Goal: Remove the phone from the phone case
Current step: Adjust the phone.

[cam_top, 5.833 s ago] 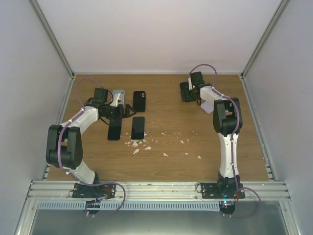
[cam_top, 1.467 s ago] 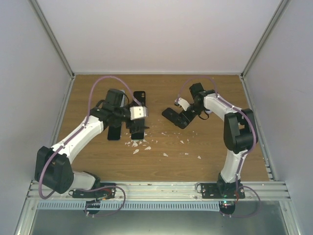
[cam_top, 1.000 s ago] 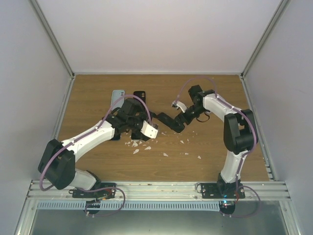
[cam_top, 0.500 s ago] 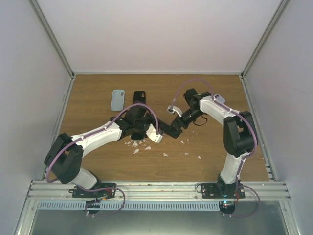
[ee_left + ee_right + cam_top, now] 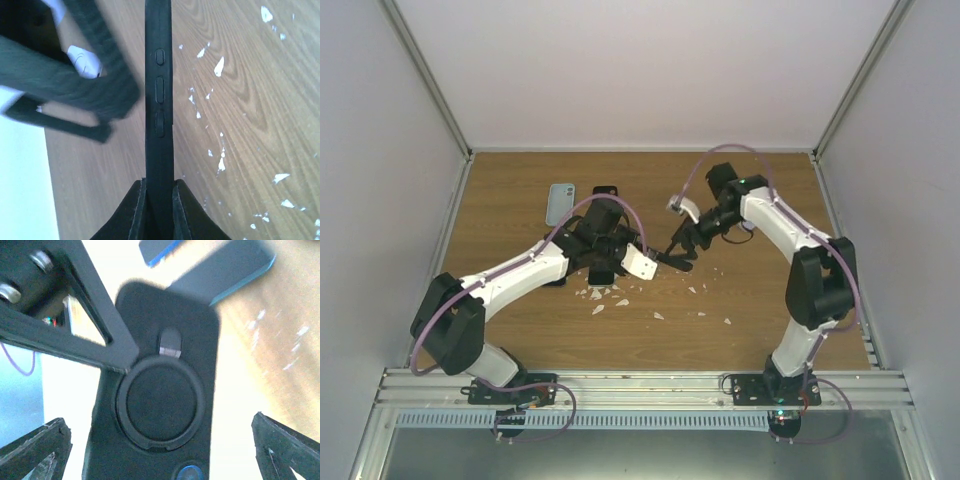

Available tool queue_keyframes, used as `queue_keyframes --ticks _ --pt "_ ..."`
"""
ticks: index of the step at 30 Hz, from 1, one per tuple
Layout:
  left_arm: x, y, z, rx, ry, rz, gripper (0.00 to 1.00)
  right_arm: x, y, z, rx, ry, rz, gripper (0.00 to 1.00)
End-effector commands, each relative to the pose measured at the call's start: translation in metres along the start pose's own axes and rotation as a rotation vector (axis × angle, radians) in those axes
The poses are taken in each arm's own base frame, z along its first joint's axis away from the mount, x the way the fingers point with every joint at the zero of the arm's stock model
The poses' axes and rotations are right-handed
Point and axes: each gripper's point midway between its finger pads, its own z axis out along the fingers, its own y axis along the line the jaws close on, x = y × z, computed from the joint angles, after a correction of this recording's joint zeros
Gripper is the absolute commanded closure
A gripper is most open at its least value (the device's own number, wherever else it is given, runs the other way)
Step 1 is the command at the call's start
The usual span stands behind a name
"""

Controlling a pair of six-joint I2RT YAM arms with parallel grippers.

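**Q:** Where's the phone case, and who's got it?

**A:** My left gripper has it. The fingers are clamped on the bottom end of the black phone case, which sits edge-on to the left wrist camera. It's held about mid-table, off the wood as far as I can judge. My right gripper sits at 1 o'clock from the case. Its fingers are spread wide on either side of the case back and grasp nothing.

**Q:** How will it handle?

**A:** My guess is a soft rubbery shell around a stiff slab. The case should flex and peel, and the phone won't bend. It's probably light, but the glass side is fragile and slick once it's bare. I can't see the screen side from either wrist.

**Q:** Where would you take hold?

**A:** I'd keep the left clamp low and have the right pinch a top corner lip to peel it back. I'd stay off the side buttons and the ring holder, which would likely just flip up.

**Q:** What else is around?

**A:** There's a light-blue phone at 10 o'clock on the table. White flecks lie at 7 o'clock from the held case.
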Motion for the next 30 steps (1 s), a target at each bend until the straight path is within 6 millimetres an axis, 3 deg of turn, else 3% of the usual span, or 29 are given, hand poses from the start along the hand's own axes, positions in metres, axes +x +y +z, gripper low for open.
queue_keyframes --ticks 1,8,12,15,18,22,26,30 --pt "-0.030 0.036 -0.030 -0.038 -0.129 -0.244 1.00 -0.061 0.017 -0.066 0.120 -0.204 -0.203 0.00" --pt "-0.047 0.069 -0.059 -0.033 -0.267 -0.557 1.00 -0.113 0.015 -0.158 0.319 -0.425 -0.294 0.01" --pt "-0.044 0.104 -0.086 -0.039 -0.388 -0.787 1.00 -0.131 0.032 -0.204 0.364 -0.565 -0.334 0.00" --pt "-0.037 0.133 -0.113 -0.039 -0.515 -0.960 1.00 -0.140 0.050 -0.223 0.335 -0.658 -0.354 0.00" --pt "-0.025 0.157 -0.140 -0.057 -0.626 -1.090 1.00 -0.145 0.067 -0.230 0.266 -0.728 -0.351 0.00" --pt "-0.029 0.177 -0.166 -0.050 -0.744 -1.175 1.00 -0.149 0.079 -0.233 0.178 -0.796 -0.321 0.01" --pt "-0.036 0.190 -0.180 -0.061 -0.825 -1.229 1.00 -0.153 0.084 -0.228 0.070 -0.833 -0.263 0.02" --pt "-0.038 0.192 -0.185 -0.042 -0.891 -1.321 1.00 -0.155 0.097 -0.210 -0.019 -0.816 -0.243 0.05"
